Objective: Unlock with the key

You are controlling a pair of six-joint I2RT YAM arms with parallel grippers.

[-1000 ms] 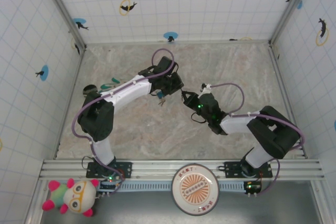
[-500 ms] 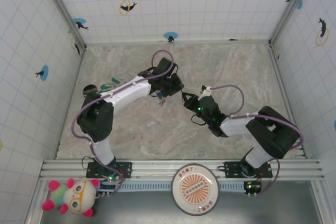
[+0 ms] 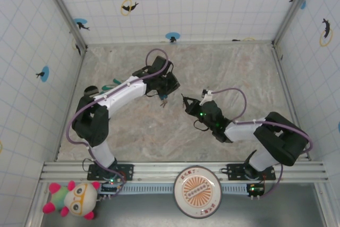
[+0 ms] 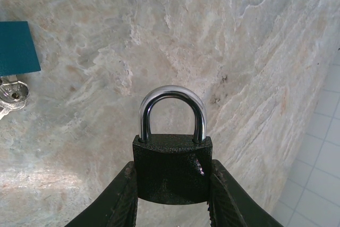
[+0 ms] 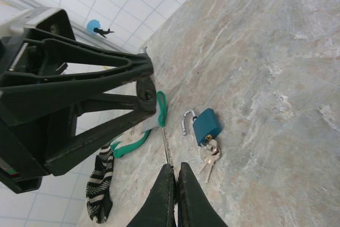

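Observation:
A black padlock (image 4: 171,169) with a closed silver shackle sits upright between the fingers of my left gripper (image 4: 172,173), which is shut on its body. In the top view that gripper (image 3: 166,86) hangs over the middle of the table. My right gripper (image 5: 175,169) is shut on the key (image 5: 167,147), whose thin blade sticks out past the fingertips toward the left gripper; the key's head is hidden between the fingers. In the top view the right gripper (image 3: 186,101) is just right of the left one, a small gap apart.
A small blue padlock (image 5: 207,125) with an open shackle and a bunch of keys (image 5: 211,158) lies on the marble table (image 5: 276,67) below the grippers. A teal-green strip (image 5: 130,144) and a striped sock (image 5: 101,187) lie farther left. Tiled walls (image 3: 175,3) enclose the table.
My left gripper has drawn back to the left and slightly away with the black padlock. The right arm has stretched out, with its gripper and the key staying about where they were.

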